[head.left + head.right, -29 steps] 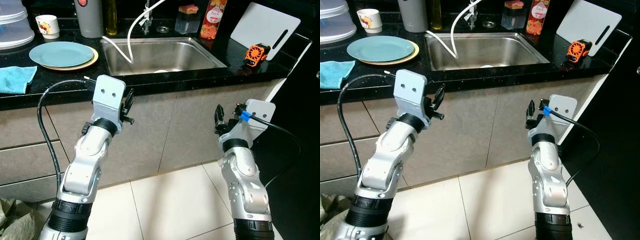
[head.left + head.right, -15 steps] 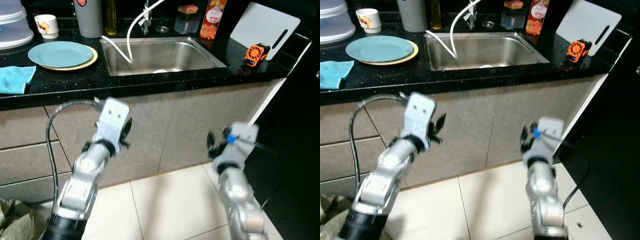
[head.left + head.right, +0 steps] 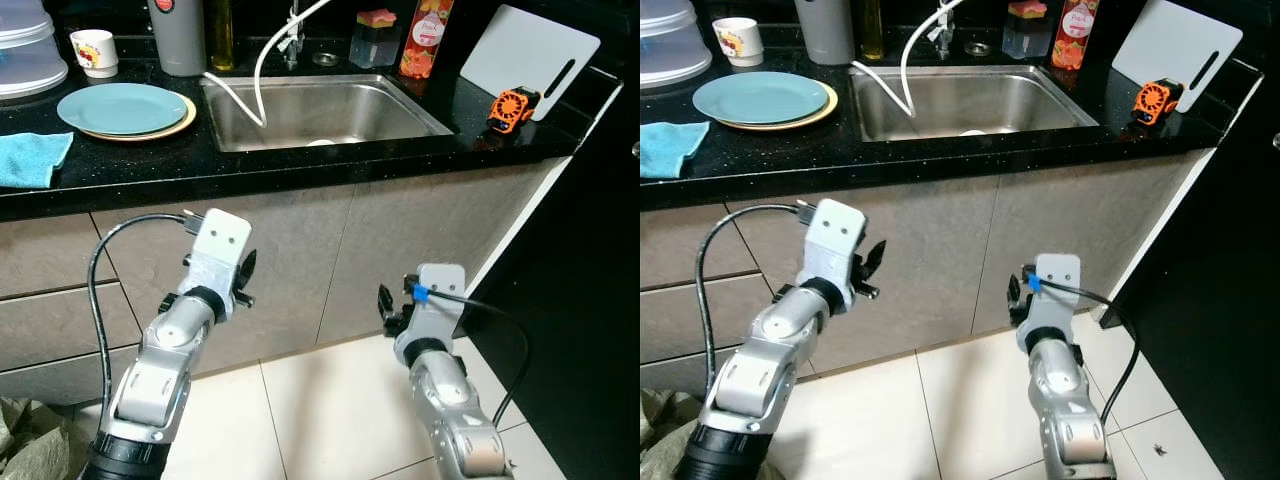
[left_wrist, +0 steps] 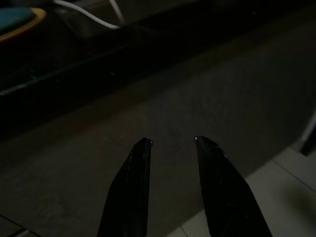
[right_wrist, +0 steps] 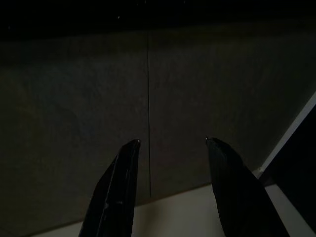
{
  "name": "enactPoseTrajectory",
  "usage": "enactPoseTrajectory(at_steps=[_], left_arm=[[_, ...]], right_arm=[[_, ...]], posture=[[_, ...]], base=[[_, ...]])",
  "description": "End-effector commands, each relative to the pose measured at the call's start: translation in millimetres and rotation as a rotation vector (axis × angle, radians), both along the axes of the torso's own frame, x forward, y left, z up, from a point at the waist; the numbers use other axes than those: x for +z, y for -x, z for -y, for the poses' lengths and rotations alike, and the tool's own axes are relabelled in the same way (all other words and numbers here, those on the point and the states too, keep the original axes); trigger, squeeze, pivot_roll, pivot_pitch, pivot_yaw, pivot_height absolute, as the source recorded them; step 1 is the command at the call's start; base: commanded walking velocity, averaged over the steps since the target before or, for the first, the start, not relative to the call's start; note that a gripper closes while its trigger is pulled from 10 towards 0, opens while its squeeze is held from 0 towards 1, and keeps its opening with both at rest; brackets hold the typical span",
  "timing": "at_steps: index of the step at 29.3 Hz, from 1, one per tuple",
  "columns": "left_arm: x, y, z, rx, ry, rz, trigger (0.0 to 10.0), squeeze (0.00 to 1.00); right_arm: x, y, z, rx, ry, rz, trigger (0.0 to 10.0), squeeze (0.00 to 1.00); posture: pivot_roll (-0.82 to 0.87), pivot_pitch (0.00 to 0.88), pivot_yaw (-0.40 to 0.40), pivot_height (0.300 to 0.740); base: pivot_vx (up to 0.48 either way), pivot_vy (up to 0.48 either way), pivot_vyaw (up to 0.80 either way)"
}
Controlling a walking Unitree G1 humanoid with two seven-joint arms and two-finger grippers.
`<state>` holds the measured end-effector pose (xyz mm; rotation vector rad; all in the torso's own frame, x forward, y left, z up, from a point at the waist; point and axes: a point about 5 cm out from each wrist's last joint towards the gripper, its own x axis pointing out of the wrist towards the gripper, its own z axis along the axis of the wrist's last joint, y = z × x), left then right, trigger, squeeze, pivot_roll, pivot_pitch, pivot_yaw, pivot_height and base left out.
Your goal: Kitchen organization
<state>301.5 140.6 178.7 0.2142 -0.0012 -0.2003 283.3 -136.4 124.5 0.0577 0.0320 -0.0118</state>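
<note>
A black counter (image 3: 300, 165) runs across in front of me with a steel sink (image 3: 320, 110) in its middle. A teal plate (image 3: 122, 107) rests on a yellow one left of the sink, with a white cup (image 3: 95, 52) behind it and a blue cloth (image 3: 30, 160) at the counter's left edge. My left gripper (image 3: 246, 272) hangs below the counter edge, facing the cabinet front, open and empty (image 4: 173, 142). My right gripper (image 3: 385, 305) is lower, near the cabinet doors' seam, also open and empty (image 5: 173, 142).
Right of the sink lie an orange gadget (image 3: 513, 107) and a white cutting board (image 3: 530, 50). A red bottle (image 3: 425, 38), a clear box with a sponge (image 3: 375, 38) and a grey canister (image 3: 180, 35) line the back. Grey cabinet doors (image 3: 300, 260) stand over a pale tiled floor (image 3: 330, 410).
Both arms have dropped lower in front of the cabinet, the right one also moving to the left. Nothing on the counter has moved.
</note>
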Motion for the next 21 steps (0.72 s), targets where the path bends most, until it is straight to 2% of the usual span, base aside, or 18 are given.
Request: enactPoseTrajectory(at_steps=[1,6,12,14,21], left_arm=[[8,0.3,3.7,-0.003,0.013,0.043,10.0,0.00],[13,0.3,4.4,-0.016,0.015,0.075,10.0,0.00],[18,3.2,8.2,-0.046,0.038,0.106,10.0,0.00],[22,4.4,10.6,-0.061,0.043,0.132,10.0,0.00],[28,3.4,11.1,-0.062,0.037,0.169,10.0,0.00]], right_arm=[[3,-0.8,6.9,-0.030,0.003,0.014,10.0,0.00],[17,-5.8,18.2,-0.089,-0.001,0.071,10.0,0.00],[27,-5.0,24.4,-0.134,0.003,0.118,10.0,0.00],[41,-5.1,31.2,-0.188,0.002,0.187,10.0,0.00],[64,-5.6,40.9,-0.251,-0.008,0.297,10.0,0.00]], posture=[[0.19,0.024,-0.057,0.740],[0.19,0.028,-0.055,0.740],[0.19,0.033,-0.056,0.740],[0.19,0.037,-0.054,0.740],[0.18,0.041,-0.053,0.740]], base=[[0.000,0.000,0.00],[0.000,0.000,0.00],[0.000,0.000,0.00],[0.000,0.000,0.00],[0.000,0.000,0.00]])
